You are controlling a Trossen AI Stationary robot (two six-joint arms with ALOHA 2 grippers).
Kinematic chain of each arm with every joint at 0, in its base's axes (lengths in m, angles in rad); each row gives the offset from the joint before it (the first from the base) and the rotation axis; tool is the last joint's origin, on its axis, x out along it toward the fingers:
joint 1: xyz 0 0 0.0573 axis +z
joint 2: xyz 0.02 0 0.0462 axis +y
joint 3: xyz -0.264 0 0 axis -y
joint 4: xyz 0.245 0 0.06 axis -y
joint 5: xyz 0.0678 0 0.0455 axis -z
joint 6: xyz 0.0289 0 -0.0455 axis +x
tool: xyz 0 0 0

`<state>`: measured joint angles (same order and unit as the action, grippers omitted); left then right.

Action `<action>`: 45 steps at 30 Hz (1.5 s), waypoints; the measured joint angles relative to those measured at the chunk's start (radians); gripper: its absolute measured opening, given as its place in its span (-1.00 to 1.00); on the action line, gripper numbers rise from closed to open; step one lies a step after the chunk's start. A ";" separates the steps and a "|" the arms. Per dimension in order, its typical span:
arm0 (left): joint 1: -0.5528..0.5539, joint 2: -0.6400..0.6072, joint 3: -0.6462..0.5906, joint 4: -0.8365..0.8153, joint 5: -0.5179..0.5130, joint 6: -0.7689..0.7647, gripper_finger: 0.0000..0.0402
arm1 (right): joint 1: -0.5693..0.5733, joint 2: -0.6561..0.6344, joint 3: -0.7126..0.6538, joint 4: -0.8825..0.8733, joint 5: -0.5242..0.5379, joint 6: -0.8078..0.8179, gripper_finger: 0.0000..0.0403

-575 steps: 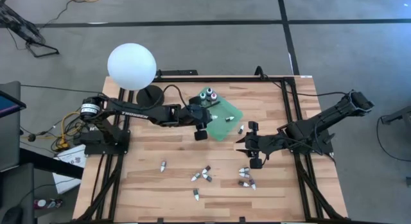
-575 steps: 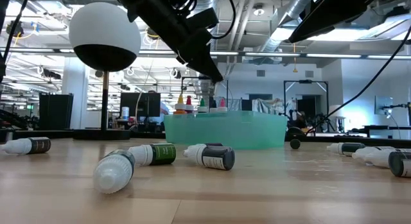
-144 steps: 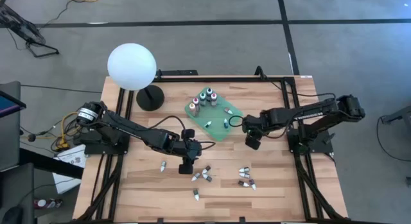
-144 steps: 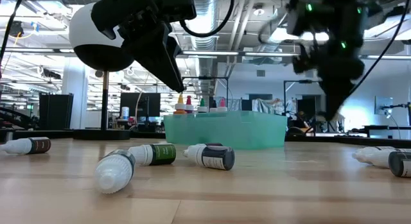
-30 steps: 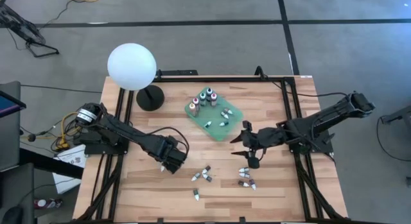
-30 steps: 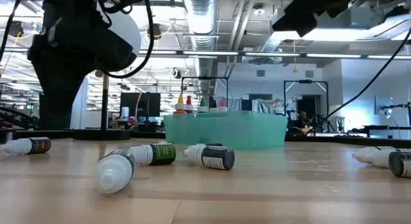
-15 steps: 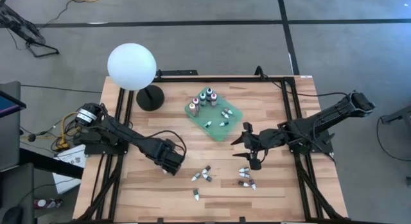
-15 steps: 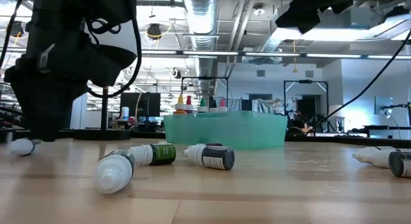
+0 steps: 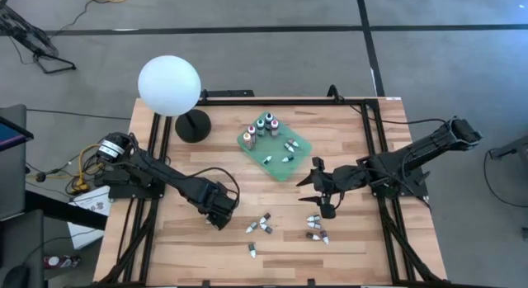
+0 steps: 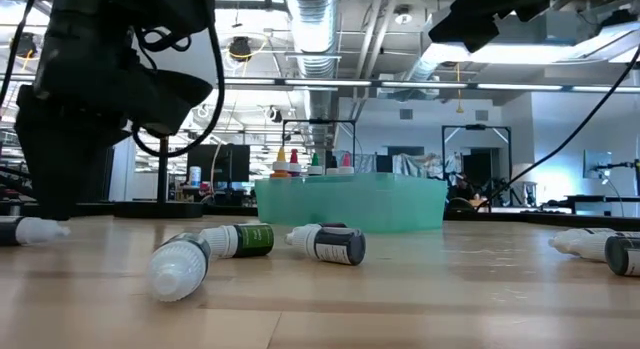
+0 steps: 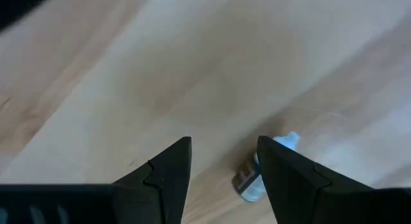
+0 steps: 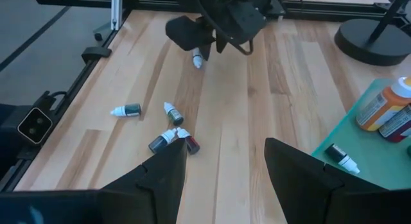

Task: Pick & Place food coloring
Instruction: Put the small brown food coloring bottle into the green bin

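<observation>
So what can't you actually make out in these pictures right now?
- Small white-tipped dropper bottle: left wrist view, partly behind the left gripper finger.
- Same bottle, high view: hidden under the left arm.
- Upright bottles' cap colours in the green square tray: too small.
- Low view: right gripper cut off at the top.

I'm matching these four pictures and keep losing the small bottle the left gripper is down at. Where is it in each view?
High view: not visible, hidden under the left gripper.
Low view: the small bottle lies at the far left edge, below the dark arm.
Left wrist view: it lies on the wood, partly behind one finger.
Right wrist view: its white tip pokes out under the left gripper.
Shared landmark: the green tray, seen in the high, low and right wrist views.
</observation>
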<state>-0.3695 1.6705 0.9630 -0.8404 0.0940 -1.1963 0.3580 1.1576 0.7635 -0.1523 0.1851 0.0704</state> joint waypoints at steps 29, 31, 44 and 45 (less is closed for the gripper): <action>-0.053 0.000 0.023 0.054 0.047 0.318 -0.14 | 0.000 0.000 0.000 0.000 -0.002 0.008 0.02; -0.064 0.000 0.023 0.053 0.045 0.319 -0.14 | 0.000 0.000 0.000 -0.001 -0.002 0.008 0.02; -0.137 0.000 0.001 0.080 -0.066 0.375 -0.14 | 0.000 0.001 0.000 0.001 -0.001 0.008 0.02; -0.139 0.000 0.001 0.080 -0.077 0.386 -0.14 | 0.000 0.001 0.000 0.001 -0.001 0.008 0.02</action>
<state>-0.5081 1.6707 0.9642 -0.7604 0.0173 -0.8098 0.3580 1.1584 0.7635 -0.1510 0.1837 0.0785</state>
